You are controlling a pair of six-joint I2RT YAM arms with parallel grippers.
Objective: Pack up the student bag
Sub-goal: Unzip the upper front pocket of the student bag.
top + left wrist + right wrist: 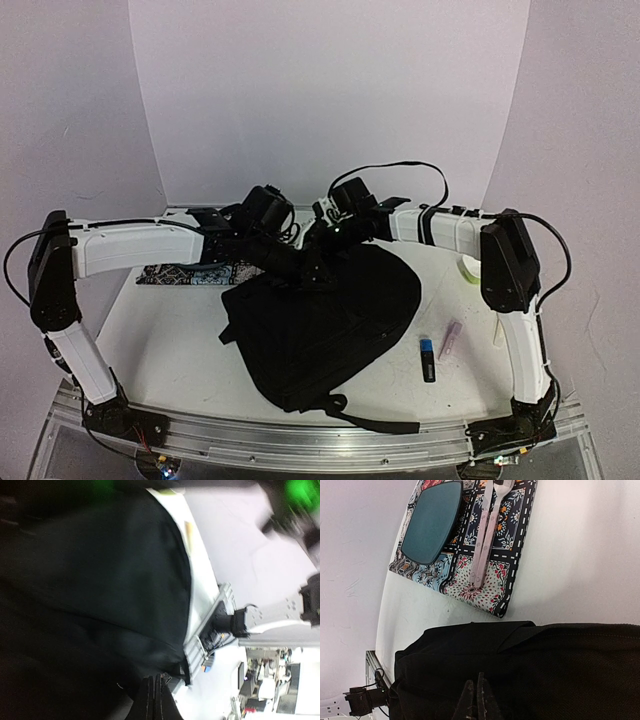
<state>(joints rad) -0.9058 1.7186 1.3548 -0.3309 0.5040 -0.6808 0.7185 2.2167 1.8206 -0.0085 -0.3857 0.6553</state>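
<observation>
Top external view: we count one black backpack (320, 320), lying flat mid-table, its inside hidden from us. The left gripper (154, 680) and right gripper (476, 682) sit at its far edge, each with fingers pressed shut. Far left, one patterned placemat (490, 587) carries one teal plate (432, 522) and two pieces of cutlery (487, 535). Right of the backpack lie one black-and-blue stick (427, 360) and one pink stick (450, 340).

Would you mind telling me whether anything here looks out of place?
Nothing spilled or damaged. The student bag lies slumped flat, one strap trailing toward the table's near edge. Oddest is the patterned placemat with teal plate and cutlery at far left: a meal setting beside a school bag.
</observation>
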